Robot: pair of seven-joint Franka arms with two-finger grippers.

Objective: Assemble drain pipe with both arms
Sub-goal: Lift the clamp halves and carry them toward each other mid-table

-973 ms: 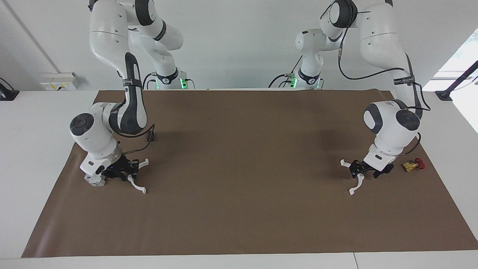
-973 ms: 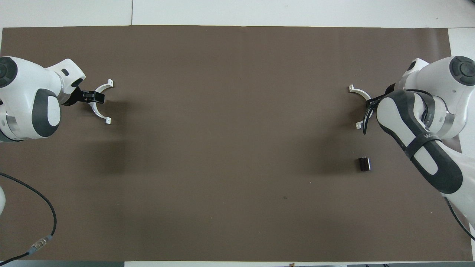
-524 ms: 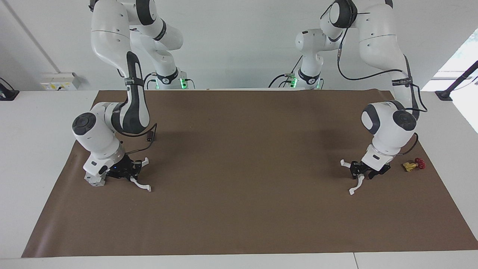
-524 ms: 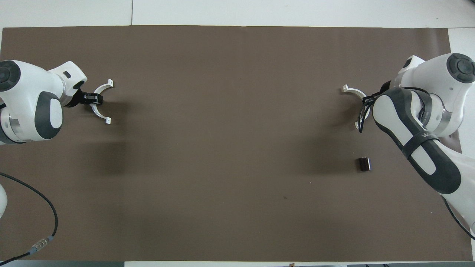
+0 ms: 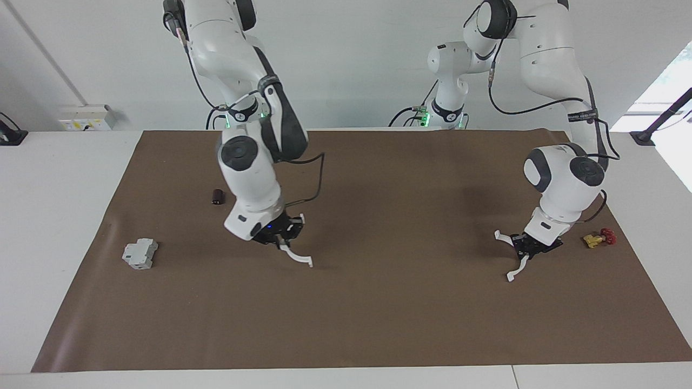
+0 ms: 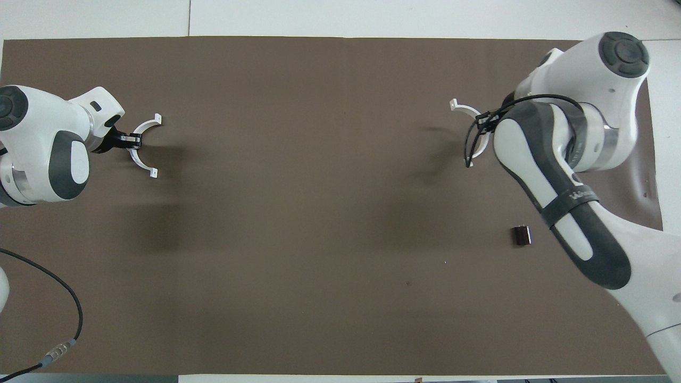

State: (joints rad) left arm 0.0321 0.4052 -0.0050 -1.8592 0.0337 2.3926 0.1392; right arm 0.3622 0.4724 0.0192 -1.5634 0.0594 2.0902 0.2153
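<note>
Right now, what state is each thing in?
Left claw: shut on first arc.
Right claw: shut on second arc.
Arcs: apart, not joined.
Breaker block: lying on the mat, free.
Valve: on the mat, free.
Dark cylinder: on the mat, free.

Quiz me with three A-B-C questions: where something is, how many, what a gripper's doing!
1. Where is the small yellow valve with a red handle? A) on the brown mat beside the left gripper B) on a grey block C) mid-mat.
2. How many thin white plastic half-rings are there? A) one B) two C) four.
3. What is the right gripper doing? A) shut on a half-ring B) open, empty C) shut on the valve.
Answers: 1 A, it lies by that gripper. 2 B, the right arm's half-ring and the left arm's half-ring. 3 A, fingers clamp it.
</note>
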